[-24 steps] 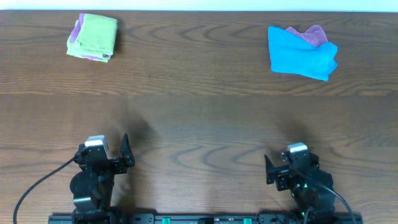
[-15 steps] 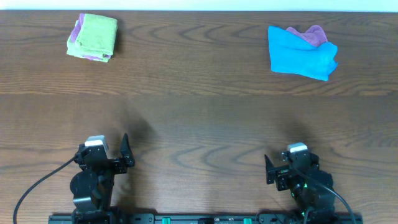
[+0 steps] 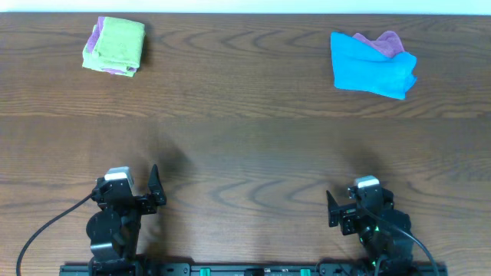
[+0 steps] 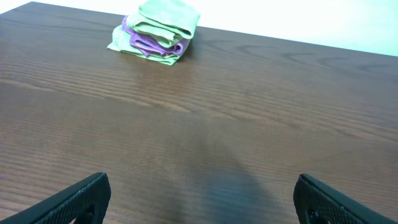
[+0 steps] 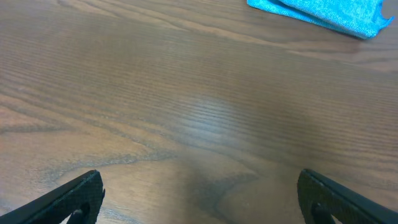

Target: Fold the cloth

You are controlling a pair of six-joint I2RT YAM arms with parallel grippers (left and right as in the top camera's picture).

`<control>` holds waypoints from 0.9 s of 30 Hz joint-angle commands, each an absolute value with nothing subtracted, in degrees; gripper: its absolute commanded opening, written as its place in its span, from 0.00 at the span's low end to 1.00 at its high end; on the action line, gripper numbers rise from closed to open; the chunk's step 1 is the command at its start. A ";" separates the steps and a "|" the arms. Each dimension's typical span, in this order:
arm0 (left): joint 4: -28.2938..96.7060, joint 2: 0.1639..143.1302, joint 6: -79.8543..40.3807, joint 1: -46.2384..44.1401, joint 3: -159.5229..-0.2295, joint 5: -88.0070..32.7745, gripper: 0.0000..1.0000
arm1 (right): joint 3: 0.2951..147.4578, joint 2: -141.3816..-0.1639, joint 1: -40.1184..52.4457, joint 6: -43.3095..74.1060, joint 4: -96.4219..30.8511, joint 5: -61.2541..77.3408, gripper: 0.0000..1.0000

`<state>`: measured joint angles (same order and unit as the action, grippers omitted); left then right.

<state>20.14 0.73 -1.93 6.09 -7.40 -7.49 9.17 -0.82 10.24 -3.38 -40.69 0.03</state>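
A folded stack of green cloth over purple cloth [image 3: 114, 45] lies at the far left of the table; it also shows in the left wrist view [image 4: 157, 32]. A loosely bunched blue cloth [image 3: 371, 66] with a purple cloth [image 3: 381, 41] under it lies at the far right; its blue edge shows in the right wrist view [image 5: 323, 12]. My left gripper [image 3: 156, 189] is open and empty at the near left edge [image 4: 199, 199]. My right gripper [image 3: 331, 208] is open and empty at the near right edge [image 5: 199, 199]. Both are far from the cloths.
The wooden table [image 3: 245, 146] spans the whole view, with a white strip along its far edge. Cables run from both arm bases at the near edge.
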 commanded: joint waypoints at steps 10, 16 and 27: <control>20.27 0.25 -2.59 5.82 -6.11 -7.05 0.95 | 9.06 -0.32 9.78 -3.29 -40.69 0.27 0.99; 20.27 0.25 -2.57 5.82 -6.11 -7.05 0.95 | 9.06 -0.32 9.78 -3.29 -40.69 0.27 0.99; 20.27 0.25 -2.59 5.82 -6.11 -7.05 0.95 | 9.04 -0.32 9.78 28.84 -25.06 -7.51 0.99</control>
<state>20.14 0.73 -1.93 6.09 -7.40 -7.46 8.95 -0.75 10.24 14.66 -26.22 -2.57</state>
